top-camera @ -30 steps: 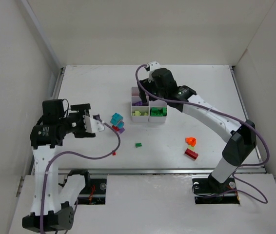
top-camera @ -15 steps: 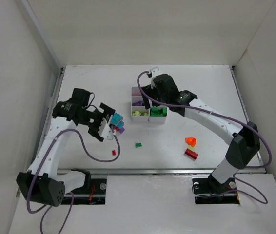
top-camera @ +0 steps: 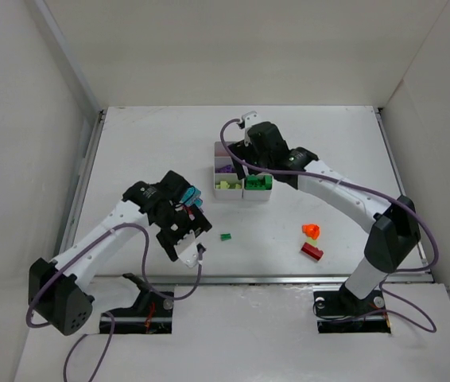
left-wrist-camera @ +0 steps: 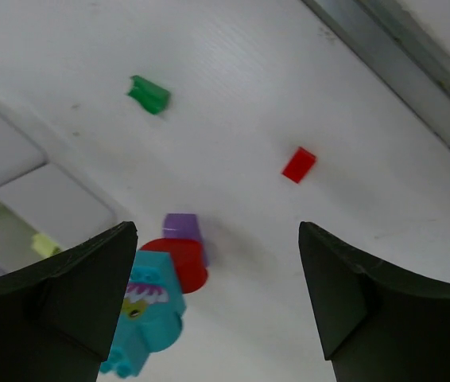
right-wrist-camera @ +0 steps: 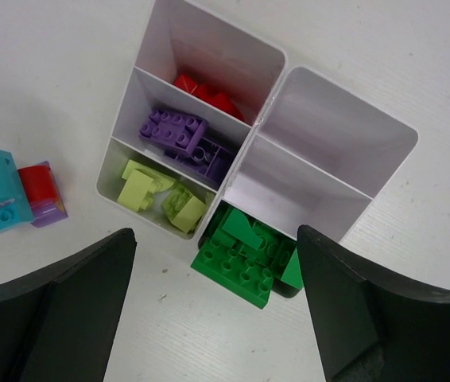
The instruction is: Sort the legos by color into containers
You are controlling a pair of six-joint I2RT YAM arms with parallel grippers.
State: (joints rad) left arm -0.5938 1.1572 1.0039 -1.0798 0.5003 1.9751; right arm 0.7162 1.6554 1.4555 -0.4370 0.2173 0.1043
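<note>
Spread and empty, my left gripper (left-wrist-camera: 217,274) hovers over the cyan, red and purple legos (left-wrist-camera: 179,264) just left of the tabletop's (top-camera: 145,143) middle, poised to pick, while my right gripper (right-wrist-camera: 213,247), likewise spread, overlooks the half-filled tray (right-wrist-camera: 276,62) mid-tabletop.

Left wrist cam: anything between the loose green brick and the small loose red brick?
Nothing. The left wrist view shows only bare table between the green brick and the red brick.

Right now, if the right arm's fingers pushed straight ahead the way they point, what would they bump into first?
Probably the white tray, near the wall between its yellow-green bricks and green bricks; depth is hard to judge.
</note>
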